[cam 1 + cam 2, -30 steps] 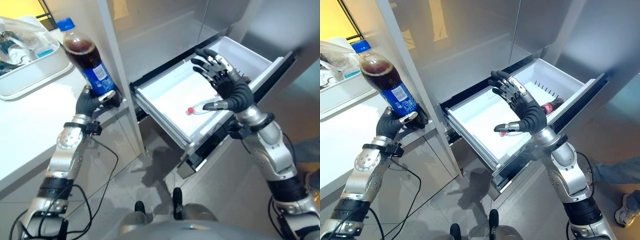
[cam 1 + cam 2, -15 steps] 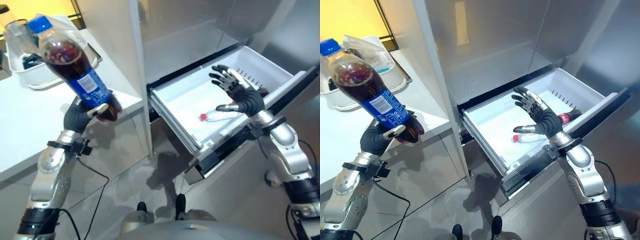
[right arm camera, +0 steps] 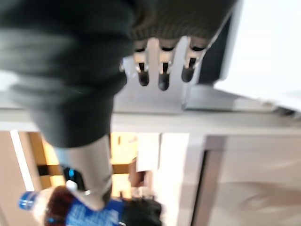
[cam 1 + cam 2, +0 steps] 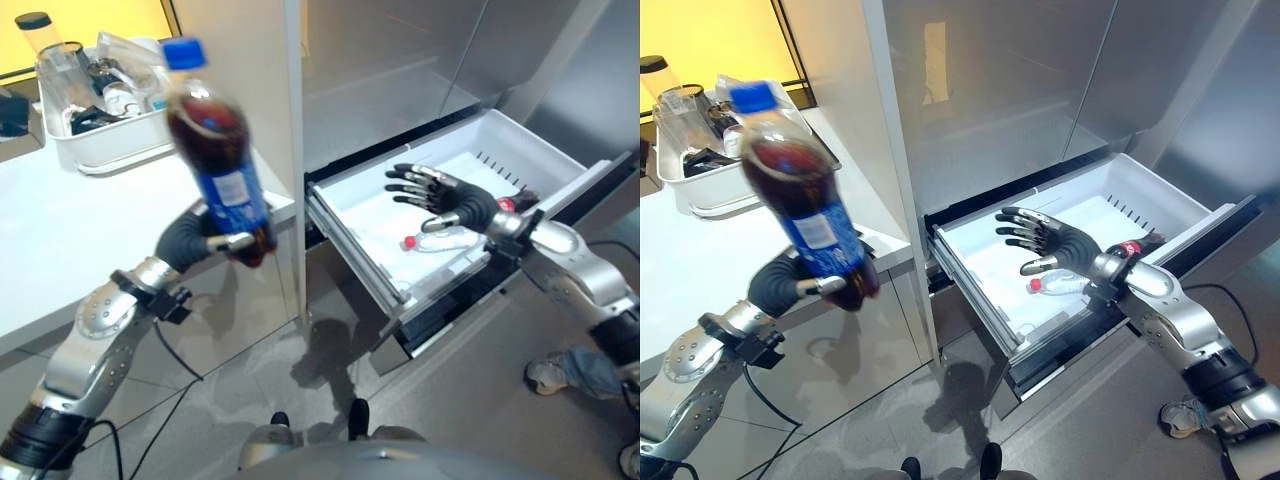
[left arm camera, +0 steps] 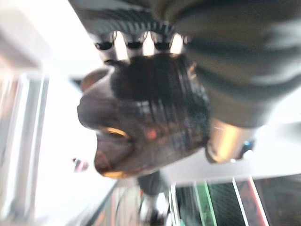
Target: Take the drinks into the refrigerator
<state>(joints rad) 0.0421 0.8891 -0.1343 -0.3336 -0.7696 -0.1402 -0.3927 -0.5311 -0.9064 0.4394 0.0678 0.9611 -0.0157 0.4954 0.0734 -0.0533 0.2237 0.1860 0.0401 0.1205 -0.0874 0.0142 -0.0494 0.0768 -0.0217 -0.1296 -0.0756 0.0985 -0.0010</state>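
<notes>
A large cola bottle (image 4: 222, 160) with a blue label and blue cap is held up by its base in my left hand (image 4: 197, 238), in front of the counter edge and beside the fridge's side panel. Its dark base (image 5: 141, 122) sits under my curled fingers (image 5: 134, 44). The white fridge drawer (image 4: 352, 252) stands pulled open. My right hand (image 4: 447, 197) hovers open above it, with fingers (image 3: 162, 73) straight and spread. A small clear bottle with a red cap (image 4: 1056, 285) lies in the drawer below that hand. A small cola bottle (image 4: 1130, 247) lies by the drawer's far side.
A white tray (image 4: 100, 150) holding several containers stands at the back of the white counter (image 4: 60, 250). The fridge's upright side panel (image 4: 282, 90) stands between counter and drawer. A person's shoe (image 4: 548, 374) is on the floor right of the drawer.
The camera has shifted. My left hand has swung the cola bottle more upright and towards the fridge panel. My right hand has turned flatter over the drawer, fingers still spread.
</notes>
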